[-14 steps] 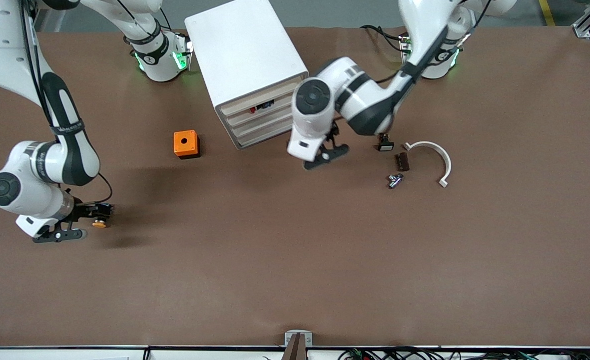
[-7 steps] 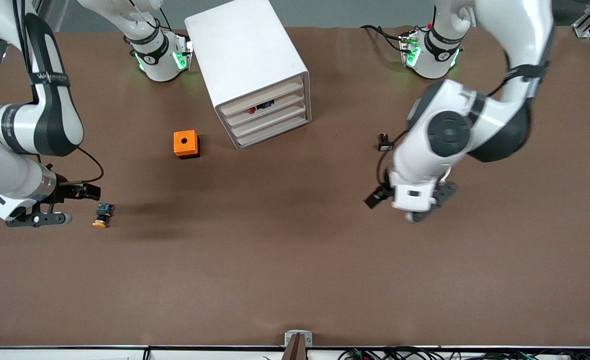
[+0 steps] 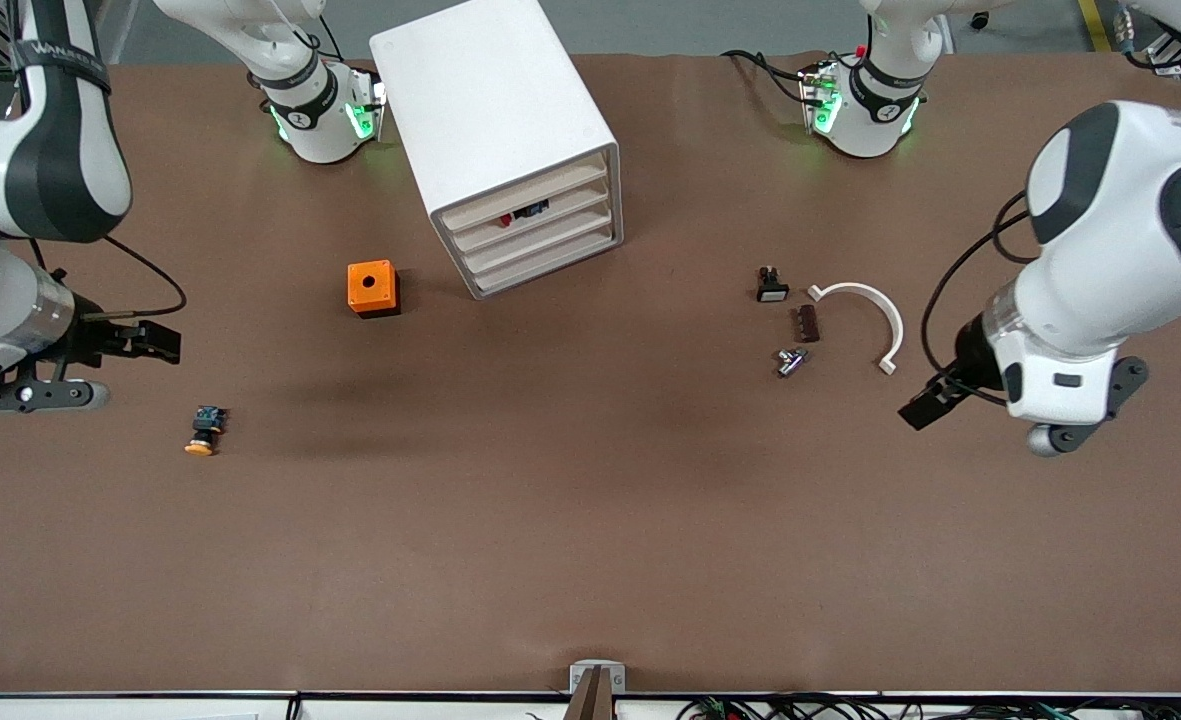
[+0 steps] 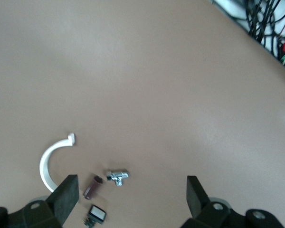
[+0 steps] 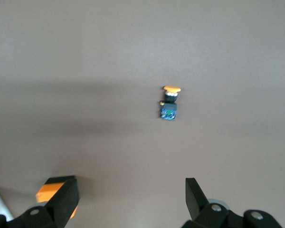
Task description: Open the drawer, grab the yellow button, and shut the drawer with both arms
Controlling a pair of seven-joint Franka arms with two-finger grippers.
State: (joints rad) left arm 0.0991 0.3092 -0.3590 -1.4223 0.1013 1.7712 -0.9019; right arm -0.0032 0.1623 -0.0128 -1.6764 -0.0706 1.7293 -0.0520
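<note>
Small push-button with orange mushroom cap, black body and bluish rear [image 3: 202, 432] [image 5: 170, 103] lying on its side on the brown surface [image 3: 570, 520], toward the right arm's end, nearest the front camera of all the loose things. Right end effector [image 3: 155, 341] [image 5: 131, 197] raised over the surface just beside the button, fingers spread wide, holding nothing; bare surface between the two. Left end effector [image 3: 925, 405] [image 4: 132, 194] hanging over the left arm's end, fingers likewise parted and empty. Near it on the surface: small shiny metal fitting [image 3: 790, 361] [image 4: 117, 176], dark brown block [image 3: 806, 323] [image 4: 92, 186], curved white plastic arc [image 3: 868, 318] [image 4: 47, 164], then small black part with white face [image 3: 771, 287] [image 4: 96, 215]. Farther back, orange cube with round hole [image 3: 371, 288] [image 5: 51, 195], well apart from the button. Farthest, white cabinet of four drawers [image 3: 510, 140], all fronts flush.
</note>
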